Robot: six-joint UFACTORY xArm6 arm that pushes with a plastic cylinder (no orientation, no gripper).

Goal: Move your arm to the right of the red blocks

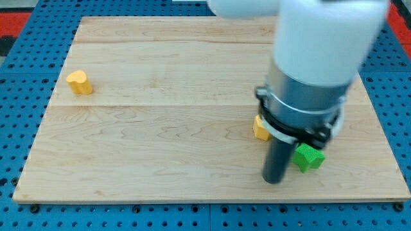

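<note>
- Wooden board [160,128] lies on a blue pegboard surface [19,96]; three blocks show on it, none of them red.
- Yellow block [79,82] sits alone near the view's left edge, well apart from everything else.
- Second yellow block [259,128], partly covered by the arm [308,70], lies at the view's right, just left of the rod.
- Green block [309,156] sits just right of the rod, near the view's bottom.
- My tip [274,180] rests on the board between those two, clear of the green one.
- Tool state: a plain rod with no jaws, so nothing to open or close; it grips nothing.
- Task's things: no red blocks are visible; they may be hidden behind the arm's wide body, though I cannot tell.
- Progress: with the red blocks unseen, whether the tip is already on their right cannot be judged; confirming it needs them in view.
- Containers: none show on the board.
</note>
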